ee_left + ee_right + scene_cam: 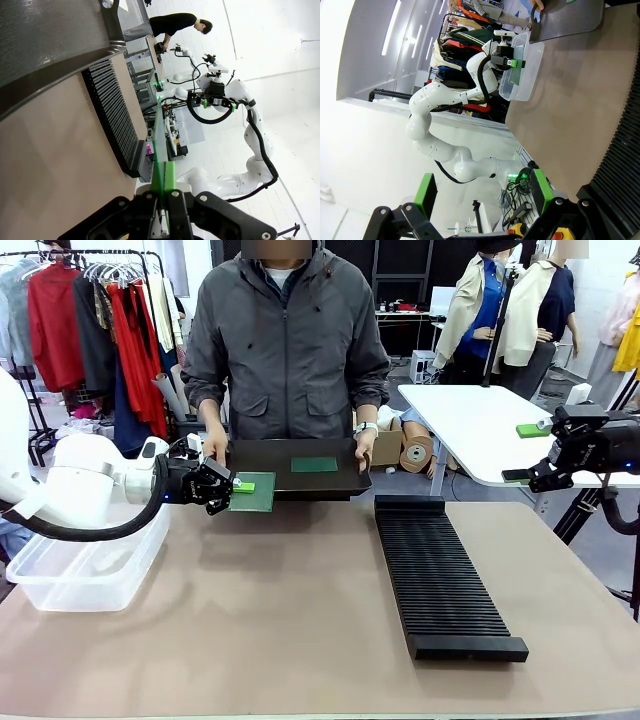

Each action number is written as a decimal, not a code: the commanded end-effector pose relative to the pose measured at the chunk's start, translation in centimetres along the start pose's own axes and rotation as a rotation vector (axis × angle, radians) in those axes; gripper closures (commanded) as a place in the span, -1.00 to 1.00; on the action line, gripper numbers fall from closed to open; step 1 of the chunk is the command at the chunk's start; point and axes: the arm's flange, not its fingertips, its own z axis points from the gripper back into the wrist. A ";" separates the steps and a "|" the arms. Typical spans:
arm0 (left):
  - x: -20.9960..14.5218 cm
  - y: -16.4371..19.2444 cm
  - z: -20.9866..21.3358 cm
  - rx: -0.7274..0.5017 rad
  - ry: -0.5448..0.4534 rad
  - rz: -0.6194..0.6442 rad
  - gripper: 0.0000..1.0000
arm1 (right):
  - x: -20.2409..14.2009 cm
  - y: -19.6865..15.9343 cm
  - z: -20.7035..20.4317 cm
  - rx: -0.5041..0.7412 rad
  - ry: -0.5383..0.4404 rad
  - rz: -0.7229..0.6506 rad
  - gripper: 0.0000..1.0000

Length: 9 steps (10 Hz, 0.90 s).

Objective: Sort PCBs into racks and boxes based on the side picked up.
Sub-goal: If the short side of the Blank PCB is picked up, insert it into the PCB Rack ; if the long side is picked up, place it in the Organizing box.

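My left gripper [236, 484] is shut on the edge of a green PCB [254, 493], held in the air just off the near left corner of the black tray [262, 454]. In the left wrist view the PCB [159, 142] shows edge-on, rising from between my closed fingers [170, 186]. A second PCB [314, 465] lies flat on the tray, which a person holds with both hands. The long black slotted rack [440, 575] lies right of centre. The clear box [88, 565] sits at the left edge, below my left arm. My right gripper [527, 453] hangs open and empty at the far right.
The brown table [280, 620] has free room between box and rack. A white table [480, 425] stands behind my right gripper. In the right wrist view the box [536, 62], the held PCB [517, 64], the tray [570, 20] and the rack [625, 150] appear beyond my open fingers [426, 192].
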 end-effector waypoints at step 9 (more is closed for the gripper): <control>-0.3 -4.4 3.5 0.129 0.067 0.056 1.00 | 0.1 0.4 0.1 0.004 -0.001 0.004 -1.00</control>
